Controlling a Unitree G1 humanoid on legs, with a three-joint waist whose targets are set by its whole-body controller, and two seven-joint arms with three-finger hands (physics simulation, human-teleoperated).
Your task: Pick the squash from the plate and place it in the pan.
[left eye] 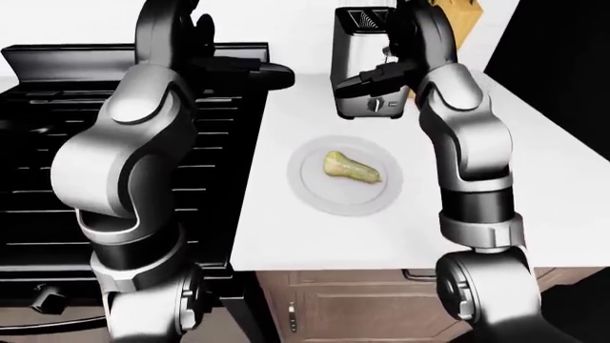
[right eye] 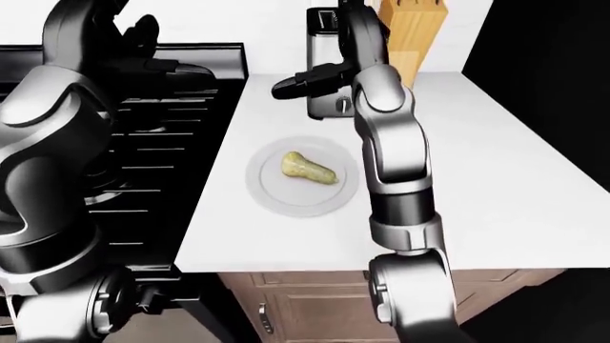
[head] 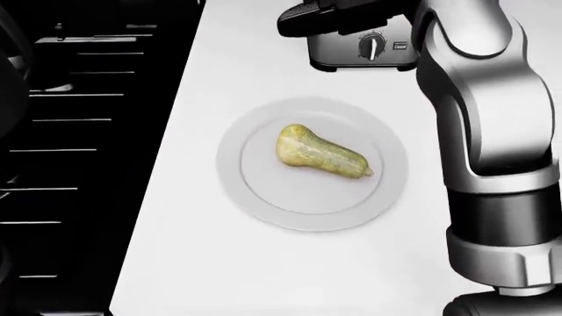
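Observation:
A yellow-green squash [head: 321,155] lies on its side on a round white plate [head: 239,181] on the white counter. My right hand [left eye: 345,86] hovers open above the counter, just past the plate's top edge and in front of the toaster, with nothing in it. It is apart from the squash. My left hand [left eye: 278,69] is raised over the black stove [left eye: 219,150] at the left, with its fingers stretched out and empty. I cannot make out the pan against the black stove.
A chrome toaster [head: 364,49] stands at the top of the head view, behind the right hand. A wooden knife block [right eye: 412,36] is beside it. The white counter [right eye: 495,164] stretches right of the plate, with wooden cabinet doors [left eye: 362,307] below its edge.

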